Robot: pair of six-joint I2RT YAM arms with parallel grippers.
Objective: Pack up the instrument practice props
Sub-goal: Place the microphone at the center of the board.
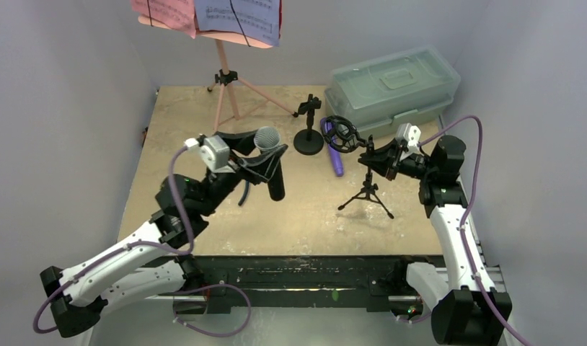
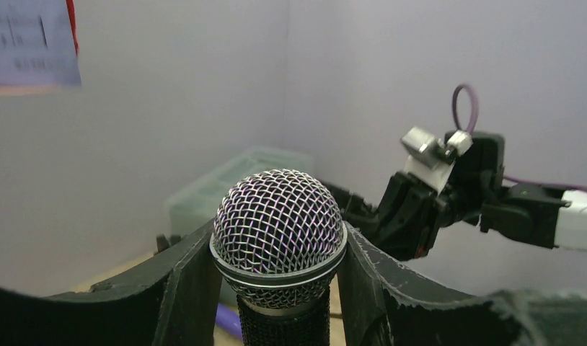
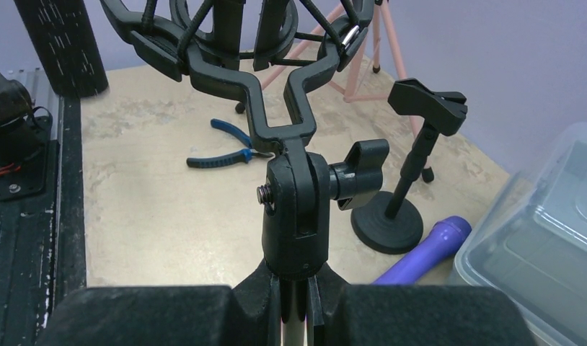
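My left gripper (image 1: 267,162) is shut on the black silver-headed mic (image 1: 268,138) and holds it upright; its mesh head (image 2: 278,227) sits between my fingers (image 2: 182,281). My right gripper (image 1: 375,160) is shut on the stem of a black tripod mic support (image 1: 368,193), just under its swivel joint (image 3: 296,209), with the shock-mount ring (image 1: 341,133) above. The purple mic (image 1: 334,155) lies on the table beside a round-base mic support (image 1: 309,133). The pink music rack (image 1: 226,79) stands at the back and carries a lavender sheet (image 1: 236,18) and a red sheet (image 1: 164,13).
A translucent greenish lidded box (image 1: 395,83) sits at the back right, close to the purple mic (image 3: 420,252) and the round-base support (image 3: 399,209). Blue-handled pliers (image 3: 226,148) lie on the table near the rack's pink legs (image 3: 363,65). Walls close in on both sides.
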